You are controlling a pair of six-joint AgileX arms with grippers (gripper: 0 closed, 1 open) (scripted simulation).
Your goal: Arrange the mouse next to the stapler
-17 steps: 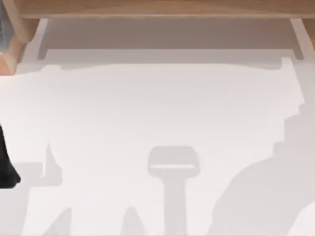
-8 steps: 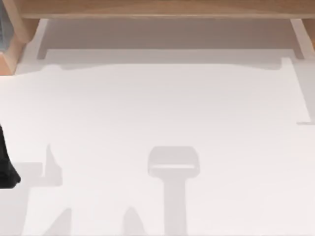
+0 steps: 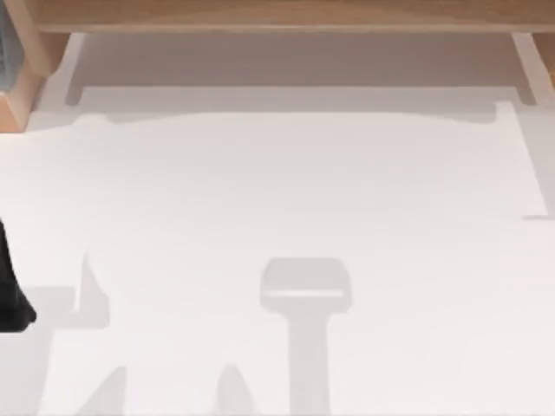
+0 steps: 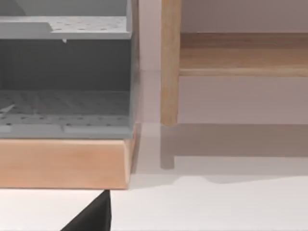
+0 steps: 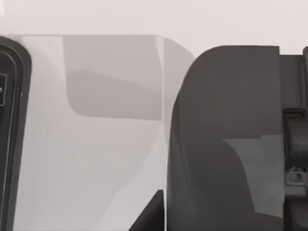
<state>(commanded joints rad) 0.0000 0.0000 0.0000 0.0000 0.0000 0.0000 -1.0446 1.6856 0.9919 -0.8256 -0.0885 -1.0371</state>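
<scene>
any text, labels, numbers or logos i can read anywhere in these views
None can be read.
The wooden shelf, the grey perforated tray and the white table carry no writing.
A dark framed panel in the right wrist view has a small light mark at its edge, too cut off to read.

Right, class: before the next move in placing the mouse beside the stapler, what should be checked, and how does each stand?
1. Mouse location: cannot tell.
2. Stapler location: cannot tell.
3. Mouse already grasped: cannot tell.
4. Left arm parked at the left edge of the table: ok.
5. Wooden shelf stands along the table's far edge, away from the middle: ok.
</scene>
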